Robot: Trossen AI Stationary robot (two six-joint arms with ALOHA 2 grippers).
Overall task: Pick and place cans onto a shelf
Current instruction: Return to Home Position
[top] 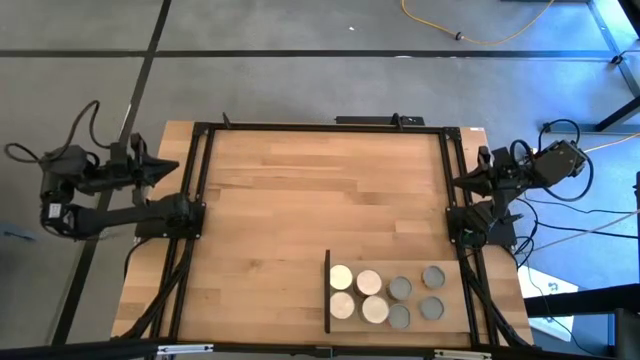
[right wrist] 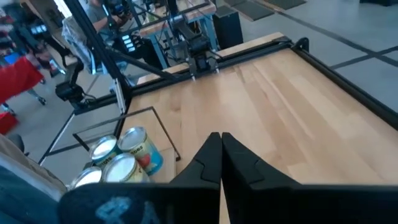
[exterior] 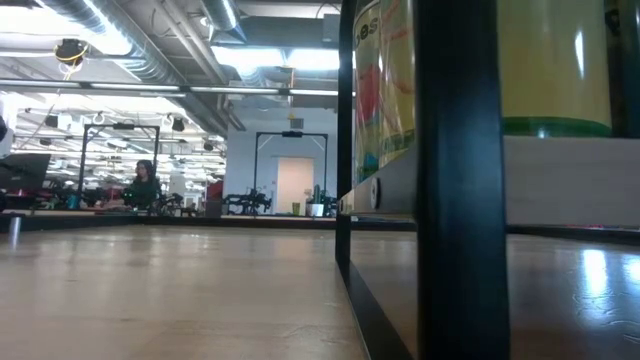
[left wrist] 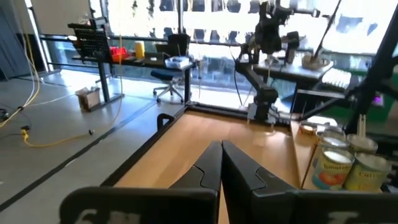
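Standing on the shelf [top: 456, 292] near the right arm, the cans [top: 375, 310] look rigid, heavy, slick; pinch one across its sides. Your left tool [left wrist: 221, 163] and right tool [right wrist: 221, 155] are closed, empty, at the counter's [top: 300, 200] edges.

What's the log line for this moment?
left tool: shut, moving above table left edge | right tool: shut, parked at right edge | cans: eight upright on shelf, none held
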